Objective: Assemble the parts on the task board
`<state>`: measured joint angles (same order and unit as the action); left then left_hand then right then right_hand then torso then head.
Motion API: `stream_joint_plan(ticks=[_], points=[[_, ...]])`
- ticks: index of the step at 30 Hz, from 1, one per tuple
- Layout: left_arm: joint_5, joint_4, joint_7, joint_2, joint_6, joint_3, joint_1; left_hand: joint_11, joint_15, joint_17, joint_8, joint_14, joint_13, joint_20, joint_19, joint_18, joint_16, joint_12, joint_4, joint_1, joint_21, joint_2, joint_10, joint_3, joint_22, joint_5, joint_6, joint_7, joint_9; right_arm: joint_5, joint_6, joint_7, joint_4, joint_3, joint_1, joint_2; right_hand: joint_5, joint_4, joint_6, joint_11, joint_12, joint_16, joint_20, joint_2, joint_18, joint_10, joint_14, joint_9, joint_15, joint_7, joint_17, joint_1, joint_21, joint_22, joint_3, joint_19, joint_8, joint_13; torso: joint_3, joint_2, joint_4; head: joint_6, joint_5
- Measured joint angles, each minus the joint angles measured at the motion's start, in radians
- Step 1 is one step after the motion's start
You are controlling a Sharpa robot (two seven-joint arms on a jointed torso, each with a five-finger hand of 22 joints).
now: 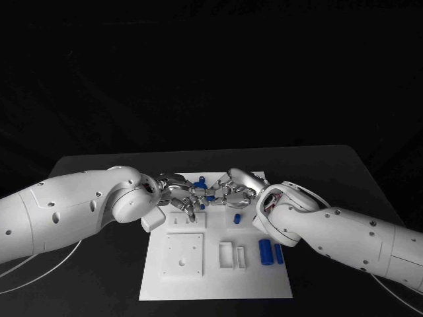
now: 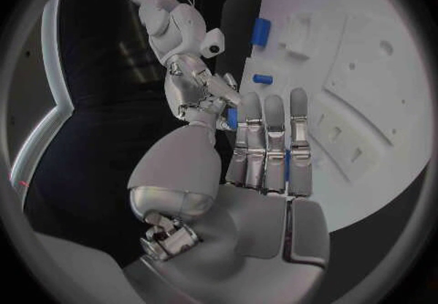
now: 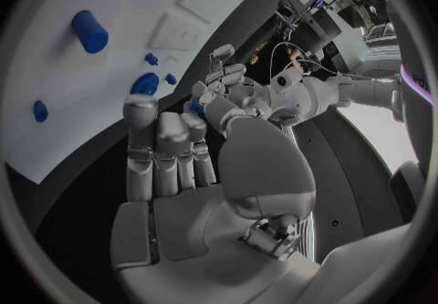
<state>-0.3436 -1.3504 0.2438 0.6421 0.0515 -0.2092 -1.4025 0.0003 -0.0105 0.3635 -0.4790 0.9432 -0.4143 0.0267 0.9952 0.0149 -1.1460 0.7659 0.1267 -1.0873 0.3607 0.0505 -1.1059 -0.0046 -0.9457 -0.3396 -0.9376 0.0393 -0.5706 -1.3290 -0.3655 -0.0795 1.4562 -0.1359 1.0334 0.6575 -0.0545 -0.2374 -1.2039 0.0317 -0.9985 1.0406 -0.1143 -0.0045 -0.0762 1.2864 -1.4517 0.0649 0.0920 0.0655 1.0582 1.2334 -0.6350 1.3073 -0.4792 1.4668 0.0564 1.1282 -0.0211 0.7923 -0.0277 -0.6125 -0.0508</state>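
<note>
The white task board (image 1: 216, 277) lies mid-table. Both hands meet over its far end. My left hand (image 1: 178, 197) reaches in with its fingers (image 2: 269, 139) straight and close together; a sliver of blue (image 2: 285, 165) shows between them. My right hand (image 1: 238, 193) faces it, its fingers (image 2: 208, 92) curled at a small blue part (image 1: 211, 197) (image 2: 232, 118) (image 3: 193, 107) between the two hands. Whether the left hand also grips that part is hidden. Two blue cylinders (image 1: 266, 249) lie side by side on the board's right side, and a short blue peg (image 1: 237, 216) stands nearer the hands.
A raised white square block (image 1: 185, 253) and narrow white slots (image 1: 230, 254) sit on the board's near half. Another small blue piece (image 1: 201, 179) stands at the board's far edge. Black table (image 1: 326, 172) surrounds the board on all sides.
</note>
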Motion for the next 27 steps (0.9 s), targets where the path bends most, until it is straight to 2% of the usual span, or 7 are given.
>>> stream_joint_plan(ticks=[6, 21, 27], points=[[0.000, 0.001, 0.002, 0.000, -0.002, 0.000, 0.000, 0.000, 0.000, 0.000, 0.000, 0.000, 0.001, 0.000, 0.000, 0.000, 0.004, 0.000, -0.019, -0.012, -0.005, 0.019, 0.000, 0.008, 0.000, -0.004, 0.000, 0.000, 0.008, 0.001, 0.002, 0.000, 0.003, 0.000, 0.000, 0.000, -0.004, 0.000, 0.000, 0.000, 0.000, 0.000, 0.000, -0.004, 0.000, 0.000, 0.000, 0.000, 0.000, 0.000, 0.000, -0.004, 0.000, 0.000, 0.000, 0.000, 0.000, 0.000, -0.0003, 0.000, 0.0002, 0.000, 0.000], [0.001, 0.002, 0.008, -0.002, -0.007, 0.000, 0.000, 0.000, 0.000, 0.000, -0.010, 0.000, 0.001, 0.000, 0.000, 0.000, 0.004, 0.000, -0.034, -0.012, -0.009, 0.019, 0.000, 0.010, -0.005, -0.008, 0.000, 0.000, -0.005, 0.001, 0.012, -0.002, 0.011, 0.000, 0.000, 0.001, -0.004, 0.000, 0.000, 0.000, 0.000, 0.000, 0.000, -0.008, 0.000, 0.000, 0.000, 0.000, 0.000, 0.000, 0.001, -0.005, -0.004, 0.001, 0.000, 0.000, 0.000, 0.000, -0.0003, 0.000, 0.0008, -0.002, 0.000], [0.000, 0.003, 0.010, -0.003, -0.007, 0.000, 0.001, 0.000, 0.000, 0.000, -0.010, 0.000, 0.001, 0.000, 0.000, 0.000, 0.004, 0.000, -0.062, -0.035, -0.009, 0.029, 0.000, 0.021, -0.007, -0.008, 0.000, 0.000, -0.005, 0.001, 0.014, -0.002, 0.011, 0.000, 0.000, 0.001, -0.004, 0.000, 0.000, 0.000, 0.000, 0.000, 0.000, -0.009, 0.000, 0.000, 0.000, 0.000, 0.000, 0.000, 0.001, -0.007, -0.004, 0.001, 0.001, 0.000, 0.000, 0.000, 0.0003, 0.000, 0.0008, -0.002, -0.001]])
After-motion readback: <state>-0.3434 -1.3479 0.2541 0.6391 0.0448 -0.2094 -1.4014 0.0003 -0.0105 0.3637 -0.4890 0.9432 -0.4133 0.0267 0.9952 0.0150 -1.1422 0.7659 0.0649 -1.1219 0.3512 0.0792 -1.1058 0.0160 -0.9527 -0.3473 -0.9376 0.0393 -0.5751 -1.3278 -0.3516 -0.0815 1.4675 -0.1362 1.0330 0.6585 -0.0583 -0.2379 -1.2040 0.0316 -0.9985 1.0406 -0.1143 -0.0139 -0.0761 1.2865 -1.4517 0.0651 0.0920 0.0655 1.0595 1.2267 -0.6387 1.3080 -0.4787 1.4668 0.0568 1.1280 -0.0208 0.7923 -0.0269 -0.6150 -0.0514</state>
